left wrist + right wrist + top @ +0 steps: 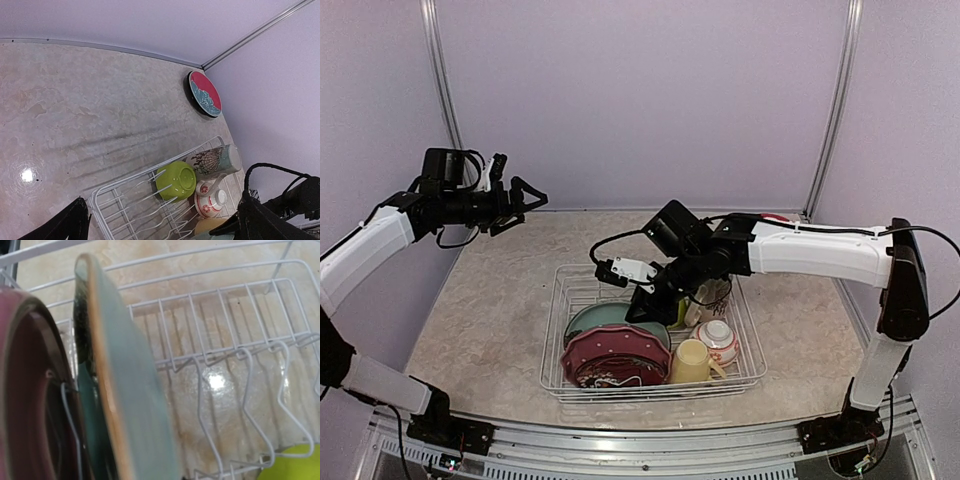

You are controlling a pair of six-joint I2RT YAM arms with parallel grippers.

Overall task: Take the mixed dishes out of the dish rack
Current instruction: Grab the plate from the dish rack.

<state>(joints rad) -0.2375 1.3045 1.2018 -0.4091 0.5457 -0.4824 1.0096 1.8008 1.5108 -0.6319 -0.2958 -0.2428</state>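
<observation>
My right gripper (638,310) is up at the teal plate's top rim. The teal plate (125,390) stands on edge just beside my camera with the pink plate (25,390) close behind it, leaving only a thin slot between them. On the teal plate's other face the rack floor runs open to the wire wall, broken by upright tines (242,390) and the lime bowl (292,464). The tall mug (715,293), small bowl (718,340) and yellow mug (690,362) crowd the rack's right side, while my left gripper (525,195), fingers spread, hangs high over bare table (490,300).
</observation>
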